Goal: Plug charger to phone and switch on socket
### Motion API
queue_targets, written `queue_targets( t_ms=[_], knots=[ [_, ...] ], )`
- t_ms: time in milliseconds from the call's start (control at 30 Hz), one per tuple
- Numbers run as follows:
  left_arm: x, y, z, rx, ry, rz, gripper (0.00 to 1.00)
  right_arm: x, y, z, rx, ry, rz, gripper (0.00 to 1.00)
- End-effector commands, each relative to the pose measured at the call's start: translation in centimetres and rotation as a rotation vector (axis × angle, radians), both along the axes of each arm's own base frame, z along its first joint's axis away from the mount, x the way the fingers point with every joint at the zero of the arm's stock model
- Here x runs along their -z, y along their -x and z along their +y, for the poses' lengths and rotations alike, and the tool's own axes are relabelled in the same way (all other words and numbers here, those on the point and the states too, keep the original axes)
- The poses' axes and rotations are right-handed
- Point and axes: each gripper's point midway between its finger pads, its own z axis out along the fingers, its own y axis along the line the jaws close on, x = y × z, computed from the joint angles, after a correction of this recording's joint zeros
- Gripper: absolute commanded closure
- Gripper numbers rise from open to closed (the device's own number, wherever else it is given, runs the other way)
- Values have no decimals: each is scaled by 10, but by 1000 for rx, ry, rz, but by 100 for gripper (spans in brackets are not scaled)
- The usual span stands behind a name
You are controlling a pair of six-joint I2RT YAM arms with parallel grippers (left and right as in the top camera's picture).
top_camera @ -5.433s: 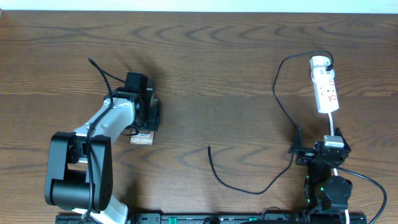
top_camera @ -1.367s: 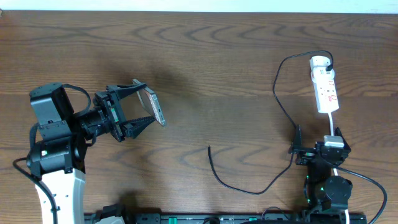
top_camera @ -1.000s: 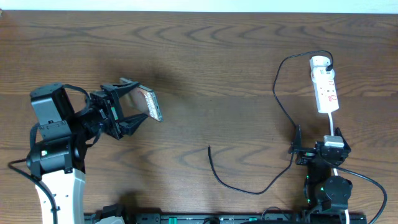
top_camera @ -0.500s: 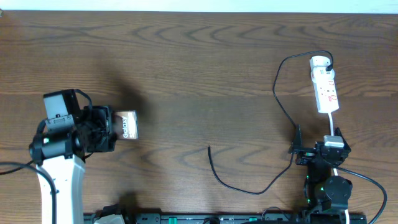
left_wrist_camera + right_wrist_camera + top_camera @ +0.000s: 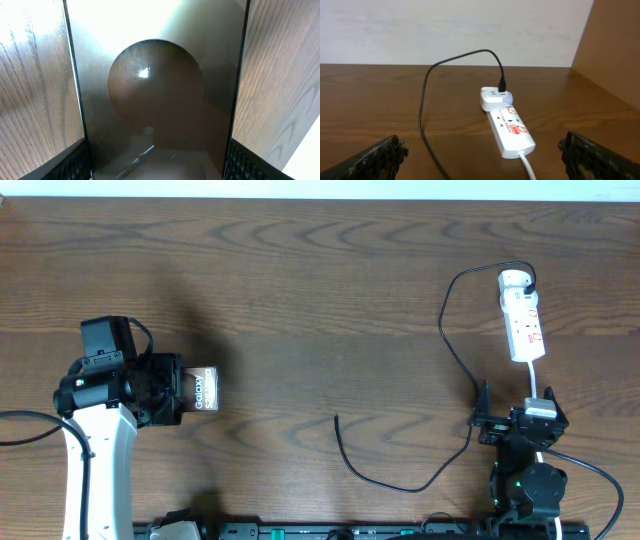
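Swung back toward the left arm and turned lettering-up since a second ago, the phone (image 5: 203, 389) sits clamped across its width in the left pincer (image 5: 180, 390), over the counter's (image 5: 320, 300) left side. The right pincer (image 5: 518, 408) stands wide and holds nothing, just below the socket (image 5: 522, 315). The charger (image 5: 400, 485) lies loose mid-counter, its free tip well apart from the phone.

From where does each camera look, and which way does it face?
Overhead: above the table, facing straight down; shows the left gripper holding the phone, the right gripper open.
Left wrist: behind the left gripper, facing the phone's screen; its fingers at the lower corners.
Right wrist: behind the right gripper, facing the socket and charger; fingers at the lower corners.
Shared: overhead and right wrist both show the socket.
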Motion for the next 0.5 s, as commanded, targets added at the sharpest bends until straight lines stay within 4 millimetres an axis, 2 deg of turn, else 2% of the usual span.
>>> queue_targets(
  t_ms=[0,300,367,467],
  knots=[
    [-7,-4,1,15,-4,-27,93,0,1,-3,19,21,0,1],
    [-8,-4,-1,17,3,-28,93,-5,1,-3,19,20,-19,1],
    [-8,-4,-1,17,3,-28,93,-18,-2,13,-71,-41,-80,1],
    [-8,-4,-1,17,3,-29,93,-49,1,54,-314,-36,-202,1]
  ],
)
